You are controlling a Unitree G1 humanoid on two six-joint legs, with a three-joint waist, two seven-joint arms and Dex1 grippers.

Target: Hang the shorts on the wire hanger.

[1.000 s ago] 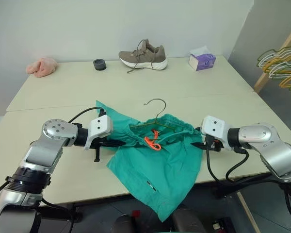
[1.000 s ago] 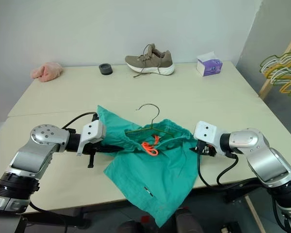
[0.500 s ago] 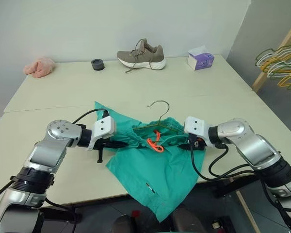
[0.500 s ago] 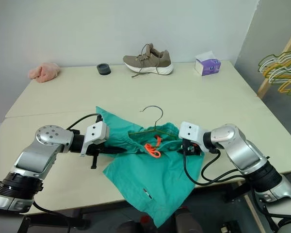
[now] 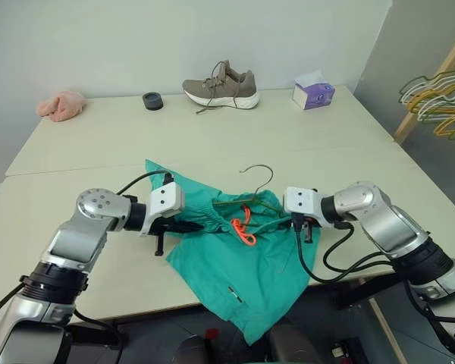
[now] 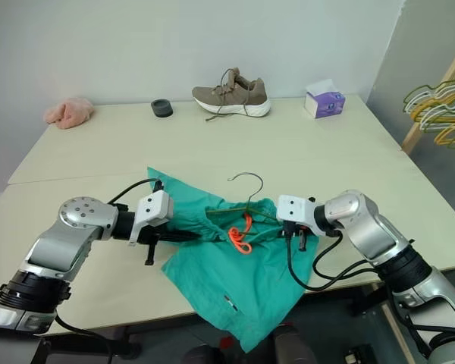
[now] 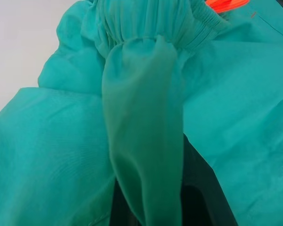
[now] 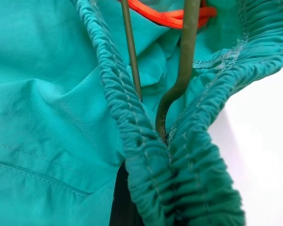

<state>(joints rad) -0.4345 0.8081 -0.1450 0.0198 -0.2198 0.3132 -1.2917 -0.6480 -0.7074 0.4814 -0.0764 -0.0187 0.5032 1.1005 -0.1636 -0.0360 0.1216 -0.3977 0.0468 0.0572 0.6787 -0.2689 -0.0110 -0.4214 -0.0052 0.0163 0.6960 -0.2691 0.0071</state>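
The teal-green shorts [image 5: 243, 262] lie crumpled at the table's front edge, with one leg hanging over it. An orange cord [image 5: 243, 226] shows at the gathered waistband [image 8: 132, 117]. The olive wire hanger [image 5: 264, 189] sits inside the waistband with its hook sticking out toward the far side. The right wrist view shows its wire [image 8: 187, 47] bending down into the bunched elastic. My left gripper [image 5: 188, 226] is shut on a fold of the shorts [image 7: 146, 141] at their left side. My right gripper [image 5: 294, 223] is shut on the right end of the waistband, right where the hanger's bend lies.
At the back of the table [image 5: 98, 152] lie a pink cloth [image 5: 61, 105], a black roll [image 5: 152, 100], a tan sneaker [image 5: 221, 83] and a purple tissue box [image 5: 313, 94]. Yellow and green hangers [image 5: 440, 98] hang on a wooden rack at the right.
My right gripper moved left to the right end of the waistband and shut on it. The waistband is bunched narrower between the two grippers. The left gripper kept its hold.
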